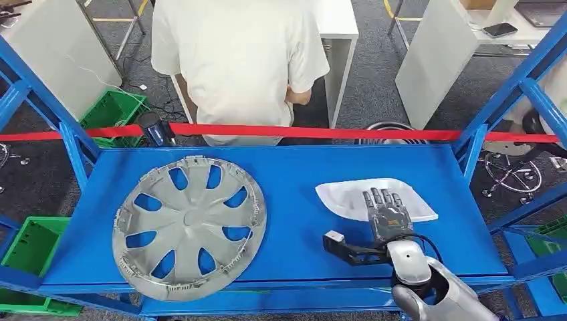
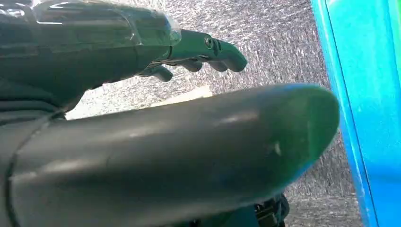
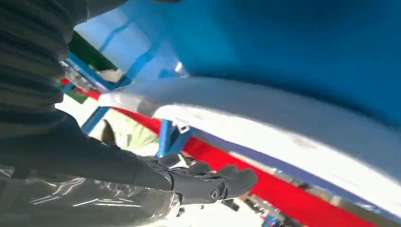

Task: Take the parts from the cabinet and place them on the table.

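**Right hand over white part on blue shelf**

Up front, right hand [image 1: 386,215] stretched across the blue shelf [image 1: 294,200], fingers [image 1: 381,198] straight and side by side, lying over the near edge of the white part [image 1: 348,194]. Not curled round it; black wrist-camera mount stuck out to the left, touching nothing. Cannot tell from above whether the fingertips press on the part or just hover. Seen from the right wrist as a pale curved edge [image 3: 283,118] blurred across the frame, fingers [image 3: 227,182] extended beside it.

Left of the part, well apart: grey wheel cover [image 1: 189,226] flat on the same shelf. Across the far side, red tape [image 1: 321,132] strung between blue posts [image 1: 473,150]; behind it a person in a pale shirt [image 1: 237,60], head cut off by the frame. Green crates [image 1: 110,114] on the floor at left, white tables [image 1: 341,27] beyond.

Left hand [image 2: 142,94] hanging over grey carpet [image 2: 283,52] beside a blue upright, fingers [image 2: 208,49] loosely extended, holding nothing, thumb looming large and dark.
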